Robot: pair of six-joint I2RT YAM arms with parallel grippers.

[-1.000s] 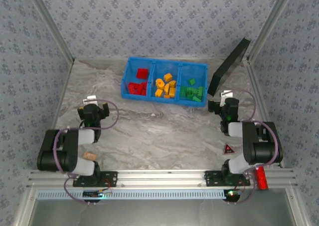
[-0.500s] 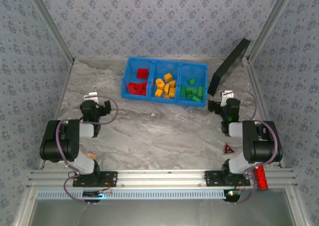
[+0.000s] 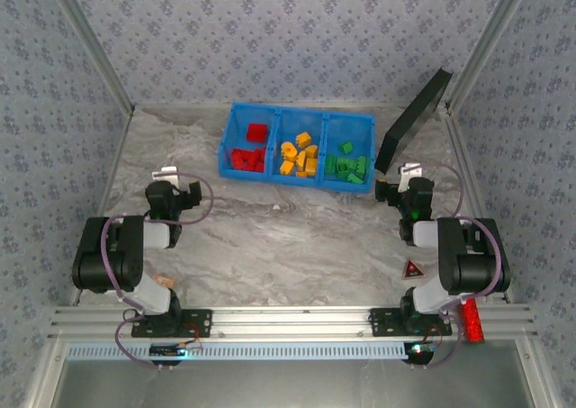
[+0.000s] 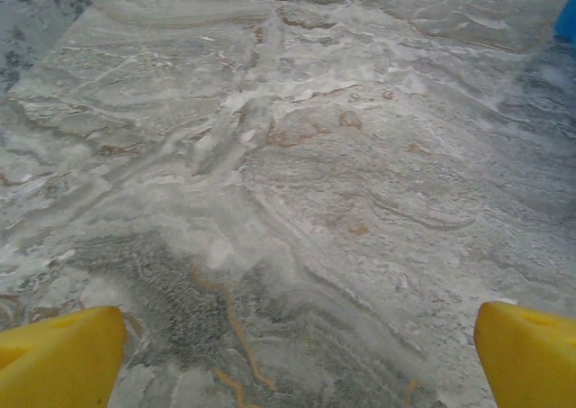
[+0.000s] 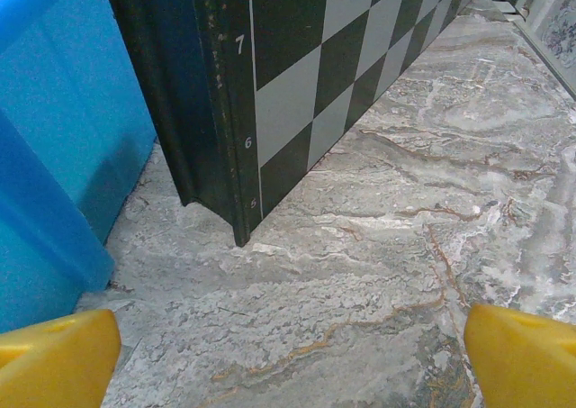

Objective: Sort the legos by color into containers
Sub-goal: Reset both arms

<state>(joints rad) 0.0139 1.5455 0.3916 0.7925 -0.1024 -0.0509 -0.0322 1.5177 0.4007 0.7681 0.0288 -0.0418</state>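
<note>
Left fingers (image 4: 58,358) and right fingers (image 5: 522,354) spread, empty; bin (image 3: 277,177) of legos (image 3: 300,156) ahead, nearer the right.

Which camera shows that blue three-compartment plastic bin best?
The top external view: the blue plastic bin appears whole, with sorted red, yellow-orange and green bricks inside. The right wrist view catches its outer wall; the left wrist view, a blue sliver.

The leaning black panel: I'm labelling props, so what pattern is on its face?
The panel shows a dark-and-grey checkerboard, best in the right wrist view.
</note>
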